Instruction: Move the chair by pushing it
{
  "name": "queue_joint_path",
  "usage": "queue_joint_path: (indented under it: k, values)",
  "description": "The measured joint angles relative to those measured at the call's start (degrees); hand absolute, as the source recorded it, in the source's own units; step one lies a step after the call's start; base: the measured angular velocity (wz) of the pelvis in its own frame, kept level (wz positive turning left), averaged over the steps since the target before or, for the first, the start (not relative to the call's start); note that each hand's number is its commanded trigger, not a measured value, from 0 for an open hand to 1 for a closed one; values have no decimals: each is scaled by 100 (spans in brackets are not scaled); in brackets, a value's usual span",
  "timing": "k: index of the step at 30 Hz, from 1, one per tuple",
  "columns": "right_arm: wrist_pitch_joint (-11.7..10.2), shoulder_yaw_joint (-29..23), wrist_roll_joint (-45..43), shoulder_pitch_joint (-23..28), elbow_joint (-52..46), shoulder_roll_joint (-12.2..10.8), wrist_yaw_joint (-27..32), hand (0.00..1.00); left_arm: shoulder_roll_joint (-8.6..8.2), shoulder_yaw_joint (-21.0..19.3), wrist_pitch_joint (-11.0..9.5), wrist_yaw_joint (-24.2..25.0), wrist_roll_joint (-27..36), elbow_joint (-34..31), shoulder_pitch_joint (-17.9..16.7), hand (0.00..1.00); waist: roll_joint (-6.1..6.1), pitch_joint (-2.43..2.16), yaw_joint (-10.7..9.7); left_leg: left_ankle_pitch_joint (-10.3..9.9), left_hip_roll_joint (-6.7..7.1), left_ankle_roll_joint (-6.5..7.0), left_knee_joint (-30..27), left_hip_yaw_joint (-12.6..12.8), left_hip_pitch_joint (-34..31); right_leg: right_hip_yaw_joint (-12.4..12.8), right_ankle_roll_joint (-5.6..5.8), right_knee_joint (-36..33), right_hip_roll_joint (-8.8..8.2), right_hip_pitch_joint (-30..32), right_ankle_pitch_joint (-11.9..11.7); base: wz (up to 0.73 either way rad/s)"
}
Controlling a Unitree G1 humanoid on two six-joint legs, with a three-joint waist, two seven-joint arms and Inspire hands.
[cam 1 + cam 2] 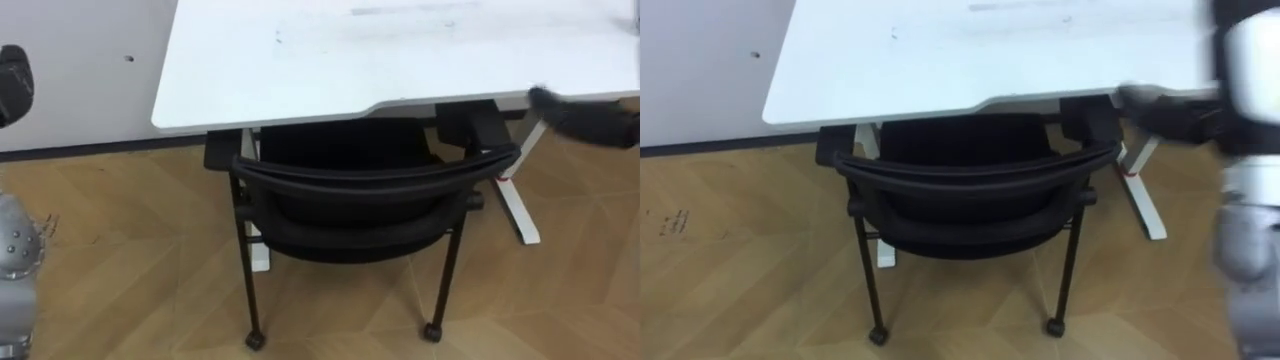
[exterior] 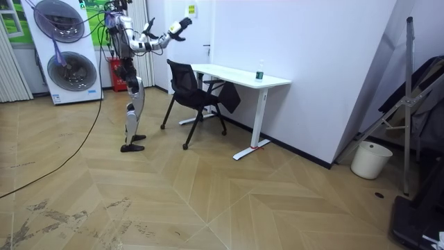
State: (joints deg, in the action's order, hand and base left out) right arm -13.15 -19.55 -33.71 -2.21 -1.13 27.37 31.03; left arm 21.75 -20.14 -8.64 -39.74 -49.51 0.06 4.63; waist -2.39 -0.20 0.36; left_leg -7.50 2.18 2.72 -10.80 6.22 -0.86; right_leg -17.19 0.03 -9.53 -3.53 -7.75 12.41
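Black chair (image 1: pixel 350 205), curved backrest, castored legs, seat under white desk (image 1: pixel 400 60).

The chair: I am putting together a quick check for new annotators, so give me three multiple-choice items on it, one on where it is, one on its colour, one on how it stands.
1. Where is the chair relative to the white desk?
A) on top of it
B) far from it, against a wall
C) pushed partway under its near edge

2. What colour is the chair?
A) black
B) white
C) red

3. How does the chair stand?
A) tipped on its side
B) upright on its wheels
C) upside down

Answers:
1 C: in the eye views its far part lies under the desk's edge.
2 A: all of it shows black.
3 B: it stands straight, with the wheels lowest.
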Motion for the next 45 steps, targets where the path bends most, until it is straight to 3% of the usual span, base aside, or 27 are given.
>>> queue_joint_path:
  k: [7, 11, 14, 17, 19, 22, 24, 25, 26, 30, 37, 41, 45]
  values:
    - [209, -307, 532, 502, 47, -3, 483, 0, -9, -241, 1, -302, 69, 1, -537, 0, 129, -9, -9, -3, -11, 5, 3, 26, 65, 141, -2, -20, 18, -18, -11, -7]
    - [366, -443, 893, 785, 304, -6, 657, 0, -23, -361, 69, -288, 520, 8, -845, 0, 178, -5, -5, -3, -32, 3, 8, 82, 82, 183, -9, -21, 30, -17, -16, -5]
    - [514, -445, 1083, 910, 383, -23, 738, 0, -133, -474, 233, -223, 900, 34, -1061, 0, 210, 1, -23, -8, -41, -4, 23, 115, 117, 211, -9, -18, 36, -35, -16, -4]
    - [549, -447, 1492, 985, 699, -63, 798, 0, -268, -460, 234, -228, 1379, 236, -1216, 0, 221, 13, -27, -17, -45, -7, 30, 152, 142, 211, -9, -14, 35, -50, -16, -2]
    - [573, -445, 1922, 1081, 914, -166, 813, 0, -364, -429, 233, -235, 1864, 632, -1358, 0, 253, -3, -21, -17, -45, -7, 61, 167, 173, 251, -8, -16, 35, -59, -16, -7]
    - [683, -421, 2918, 1337, 1435, -583, 910, 0, -434, -150, 387, -193, 3156, 1541, -1659, 0, 227, 14, -27, -33, -47, -19, 102, 173, 255, 280, -8, -14, 43, -139, -16, -1]
    - [864, -432, 3808, 1605, 2080, -952, 771, 0, -747, 49, 547, 157, 3922, 2334, -2001, 0, 286, -19, -64, -58, -42, -10, 99, 163, 245, 279, -8, -12, 38, -137, -16, 0]
    - [903, -431, 4002, 1689, 2307, -1053, 678, 0, -824, 88, 574, 278, 4109, 2563, -2092, 0, 261, -8, -80, -62, -42, -8, 97, 163, 247, 285, -7, -12, 38, -137, -16, 4]
    - [964, -433, 4428, 1820, 2746, -1235, 489, 0, -930, 142, 620, 530, 4460, 3061, -2243, 0, 284, -26, -125, -71, -42, -9, 83, 154, 248, 285, -8, -9, 39, -146, -16, 4]
    - [1077, -442, 5740, 2171, 4409, -1622, -189, 0, -1217, 192, 684, 1337, 5342, 4671, -2557, 0, 251, 4, -221, -106, -43, -5, 73, 165, 266, 287, 1, -12, 32, -136, -10, -1]
    - [1204, -275, 5904, 2157, 6422, -1896, -1368, 0, -1395, 209, 728, 2396, 5434, 6016, -2512, 0, 282, 9, -260, -172, -41, -2, -71, 201, 279, 452, 11, -29, -12, -136, 115, -5]
    - [1455, 308, 5770, 2060, 6628, -1926, -1680, 0, -1474, 569, 1046, 2760, 5422, 6384, -2412, 0, 257, 1, -290, -171, -52, -1, -59, 265, 268, 520, 8, -34, -5, -113, 112, -7]
    - [1562, 642, 5510, 1795, 6726, -2022, -1838, 0, -1494, 830, 1333, 2886, 5343, 6409, -2185, 0, 221, 4, -310, -172, -42, 0, -60, 286, 300, 526, 10, -19, 21, -114, 99, -2]
